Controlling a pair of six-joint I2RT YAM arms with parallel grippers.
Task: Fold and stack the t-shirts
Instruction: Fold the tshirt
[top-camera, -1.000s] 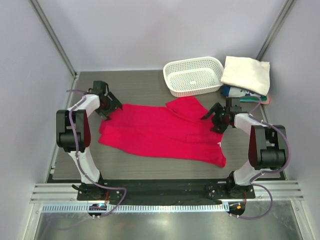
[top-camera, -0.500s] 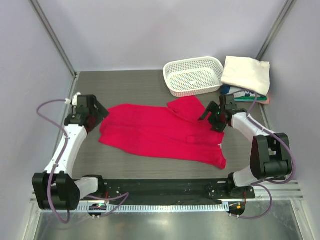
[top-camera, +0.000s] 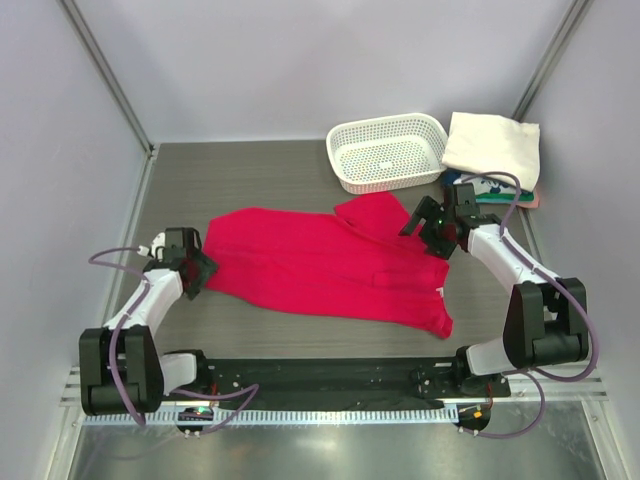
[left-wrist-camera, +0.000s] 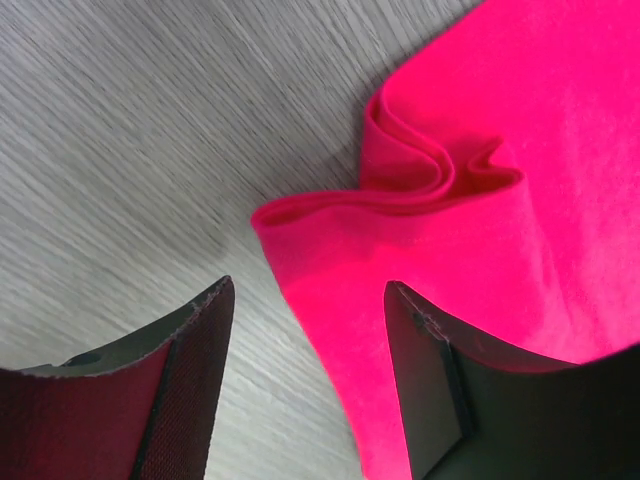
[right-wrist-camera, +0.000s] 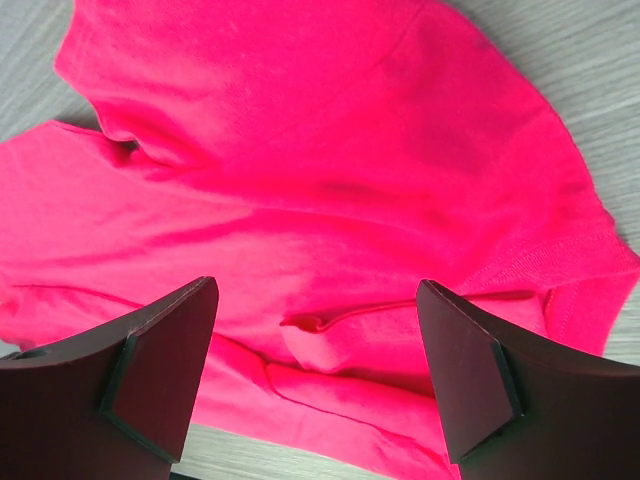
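The crimson-red t-shirt lies spread and partly rumpled across the middle of the table. My left gripper is open and low at the shirt's left corner, with the cloth edge between its fingers. My right gripper is open above the shirt's right upper part; the red cloth fills its view, with a small fold between the fingers. A folded cream-white t-shirt lies on a teal-printed one and a pink one at the back right.
A white perforated basket stands at the back, just left of the folded stack. Bare grey table lies behind and left of the red shirt. Walls close in both sides.
My left arm has swung down and forward, bringing its gripper from the shirt's upper left to its lower left corner. My right gripper has shifted slightly back and up. The shirt has barely moved.
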